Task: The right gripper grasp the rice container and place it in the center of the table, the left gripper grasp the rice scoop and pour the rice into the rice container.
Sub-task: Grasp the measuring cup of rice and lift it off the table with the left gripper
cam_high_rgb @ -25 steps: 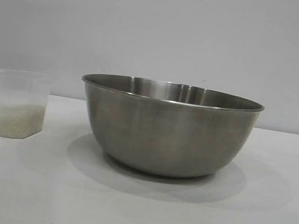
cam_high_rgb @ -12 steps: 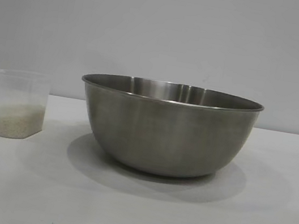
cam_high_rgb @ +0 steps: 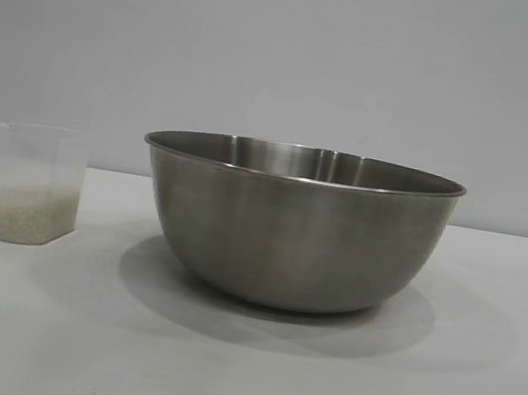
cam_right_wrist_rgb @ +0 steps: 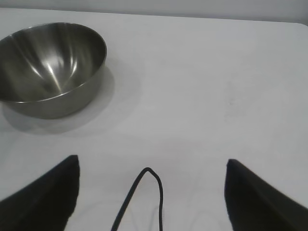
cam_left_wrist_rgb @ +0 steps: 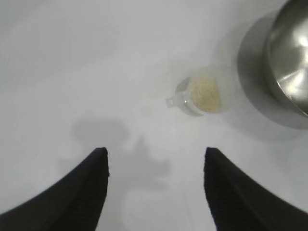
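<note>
The rice container (cam_high_rgb: 295,225), a large steel bowl, stands in the middle of the white table (cam_high_rgb: 234,375); it also shows in the right wrist view (cam_right_wrist_rgb: 48,67) and at the edge of the left wrist view (cam_left_wrist_rgb: 291,53). The rice scoop (cam_high_rgb: 31,181), a translucent cup, stands upright to the left of it with rice (cam_high_rgb: 31,209) in its bottom; it shows from above in the left wrist view (cam_left_wrist_rgb: 199,95). My left gripper (cam_left_wrist_rgb: 155,156) is open and empty, high above the table and apart from the scoop. My right gripper (cam_right_wrist_rgb: 151,166) is open and empty, away from the bowl.
A thin black cable loop (cam_right_wrist_rgb: 149,192) hangs between the right gripper's fingers. A plain grey wall (cam_high_rgb: 289,50) stands behind the table. Neither arm shows in the exterior view.
The black left gripper tips seen at the top left of the exterior view a second ago have left that view. The bowl and the scoop have not moved.
</note>
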`<state>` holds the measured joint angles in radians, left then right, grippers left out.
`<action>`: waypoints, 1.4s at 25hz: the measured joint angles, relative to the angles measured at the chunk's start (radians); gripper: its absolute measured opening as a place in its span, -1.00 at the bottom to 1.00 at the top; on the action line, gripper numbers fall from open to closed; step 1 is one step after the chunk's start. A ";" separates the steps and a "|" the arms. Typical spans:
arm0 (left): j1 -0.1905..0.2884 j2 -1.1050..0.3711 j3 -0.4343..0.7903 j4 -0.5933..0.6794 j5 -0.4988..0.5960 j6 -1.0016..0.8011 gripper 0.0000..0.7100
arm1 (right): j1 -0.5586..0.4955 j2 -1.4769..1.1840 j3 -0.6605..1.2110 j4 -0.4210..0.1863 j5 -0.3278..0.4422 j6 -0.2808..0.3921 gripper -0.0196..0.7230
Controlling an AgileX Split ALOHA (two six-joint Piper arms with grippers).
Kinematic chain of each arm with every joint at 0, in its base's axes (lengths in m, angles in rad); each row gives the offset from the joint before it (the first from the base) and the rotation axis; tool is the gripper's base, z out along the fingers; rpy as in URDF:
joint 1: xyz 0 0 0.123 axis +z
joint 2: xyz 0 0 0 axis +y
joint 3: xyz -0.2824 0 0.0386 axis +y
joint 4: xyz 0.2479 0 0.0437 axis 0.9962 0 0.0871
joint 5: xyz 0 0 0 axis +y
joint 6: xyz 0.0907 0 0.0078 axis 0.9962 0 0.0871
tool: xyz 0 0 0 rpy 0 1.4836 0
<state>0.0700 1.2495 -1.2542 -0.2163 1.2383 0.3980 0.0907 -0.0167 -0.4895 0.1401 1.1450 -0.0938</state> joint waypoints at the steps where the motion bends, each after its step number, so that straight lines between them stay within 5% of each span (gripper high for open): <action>1: 0.000 -0.017 0.025 -0.007 -0.012 -0.001 0.06 | 0.000 0.000 0.000 0.000 0.000 0.000 0.60; 5: 0.000 -0.088 0.169 -0.084 -0.142 0.014 0.06 | 0.000 0.000 0.000 0.000 0.000 0.000 0.60; 12: 0.000 -0.215 0.500 -0.267 -0.533 0.139 0.06 | 0.000 0.000 0.000 0.000 0.000 0.000 0.60; 17: 0.000 -0.249 0.691 -0.596 -0.790 0.446 0.06 | 0.000 0.000 0.000 0.000 0.000 0.000 0.60; 21: 0.000 -0.249 0.811 -1.013 -0.915 0.819 0.06 | 0.000 0.000 0.000 0.000 0.000 0.000 0.60; 26: 0.000 -0.249 0.900 -1.463 -0.969 1.185 0.06 | 0.000 0.000 0.000 0.000 0.000 0.000 0.60; 35: 0.000 -0.249 0.913 -1.545 -0.861 0.987 0.06 | 0.000 0.000 0.000 0.000 0.000 0.000 0.60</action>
<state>0.0700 1.0002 -0.3415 -1.7609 0.3778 1.3854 0.0907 -0.0167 -0.4895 0.1401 1.1450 -0.0938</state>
